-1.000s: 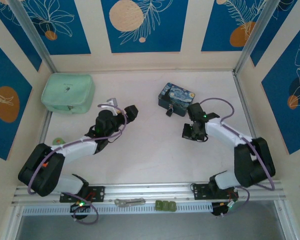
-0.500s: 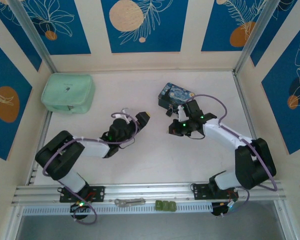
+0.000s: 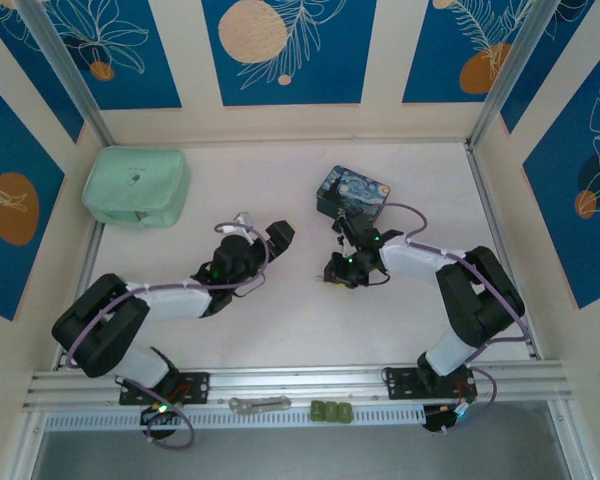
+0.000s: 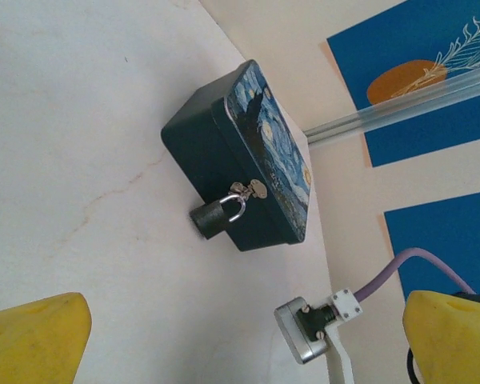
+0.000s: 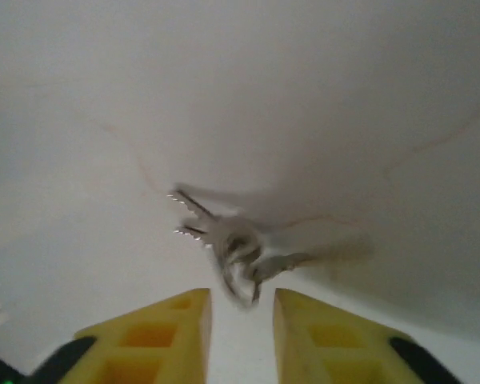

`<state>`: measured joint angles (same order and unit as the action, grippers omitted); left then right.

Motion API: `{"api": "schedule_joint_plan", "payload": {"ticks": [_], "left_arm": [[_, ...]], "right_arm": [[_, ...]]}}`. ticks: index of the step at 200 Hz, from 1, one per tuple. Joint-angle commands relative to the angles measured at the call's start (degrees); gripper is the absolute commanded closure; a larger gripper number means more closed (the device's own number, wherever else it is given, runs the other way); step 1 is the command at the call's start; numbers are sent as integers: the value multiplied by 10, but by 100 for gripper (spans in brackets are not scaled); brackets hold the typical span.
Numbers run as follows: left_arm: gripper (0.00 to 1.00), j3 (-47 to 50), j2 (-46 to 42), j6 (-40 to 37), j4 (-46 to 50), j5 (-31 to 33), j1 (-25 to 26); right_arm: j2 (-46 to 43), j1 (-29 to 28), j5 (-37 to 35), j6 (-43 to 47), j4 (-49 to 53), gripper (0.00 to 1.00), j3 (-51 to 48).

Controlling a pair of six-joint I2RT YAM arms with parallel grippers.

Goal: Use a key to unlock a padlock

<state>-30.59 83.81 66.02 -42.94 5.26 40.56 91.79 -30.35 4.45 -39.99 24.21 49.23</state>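
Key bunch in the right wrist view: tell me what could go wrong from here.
The key bunch lies splayed at the tips of the right gripper; a pinch may grab it askew. The padlock hangs on the tin; the left gripper is open, apart, so nothing steadies it.
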Motion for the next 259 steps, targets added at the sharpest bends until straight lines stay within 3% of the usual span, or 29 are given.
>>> {"api": "schedule_joint_plan", "payload": {"ticks": [1, 33, 96, 136, 192, 221, 259], "left_arm": [[0, -15, -20, -36, 41, 29, -1], [0, -16, -24, -44, 45, 35, -2], [0, -11, -38, -49, 55, 40, -3], [0, -12, -43, -54, 60, 44, -3], [0, -13, -49, -57, 68, 48, -3], [0, -14, -52, -56, 68, 50, -3], [0, -15, -66, -65, 79, 56, -3]], "right_arm": [[-29, -10, -84, 8, 76, 58, 8], [-45, -10, -129, 44, 90, 52, 36], [55, -67, -217, 160, 145, 55, 125], [90, -107, -234, 175, 157, 62, 136], [127, -107, -226, 152, 159, 68, 123], [151, -102, -210, 138, 147, 76, 118], [140, -89, -174, 130, 115, 99, 105]]}}
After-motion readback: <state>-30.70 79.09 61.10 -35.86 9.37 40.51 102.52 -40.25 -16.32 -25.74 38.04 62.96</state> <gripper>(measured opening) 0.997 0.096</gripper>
